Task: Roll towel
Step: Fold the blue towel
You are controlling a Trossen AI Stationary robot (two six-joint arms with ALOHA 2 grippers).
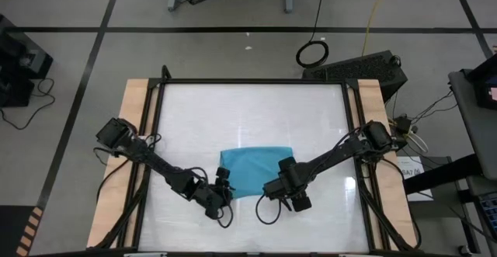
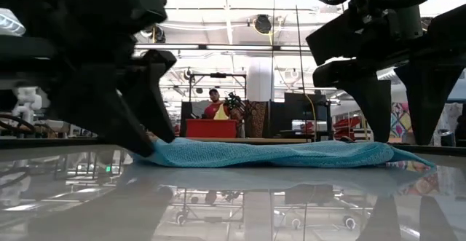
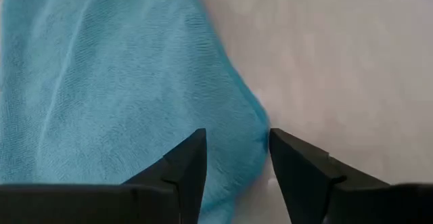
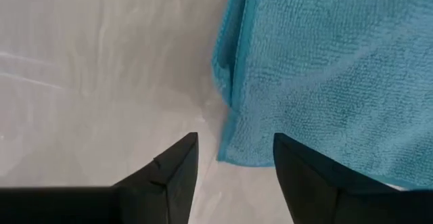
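Note:
The turquoise towel [image 1: 255, 168] lies flat on the white table, low and a little rumpled in the low view [image 2: 277, 153]. My left gripper [image 1: 224, 189] is open at the towel's near left corner [image 3: 254, 126], one finger over the cloth and the other over bare table. My right gripper [image 1: 273, 189] is open at the near right corner [image 4: 226, 153], and that corner lies in the gap between its fingers. In the low view my left gripper reaches down to the towel's left end, and my right gripper's fingertips hover above the table at its right end. My left gripper has one finger [image 3: 189, 160] over the towel's near edge, pointing down; I cannot tell whether it touches the cloth. My right gripper's fingers [image 4: 298, 163] stand on either side of the towel's corner, not touching it.
The glossy white tabletop [image 1: 256, 113] has free room beyond the towel toward the far edge. Black frame rails and wooden side strips [image 1: 136, 102] border it. Loose cables [image 1: 268, 210] hang by the grippers near the front. A person in red [image 2: 216, 110] sits far behind the table.

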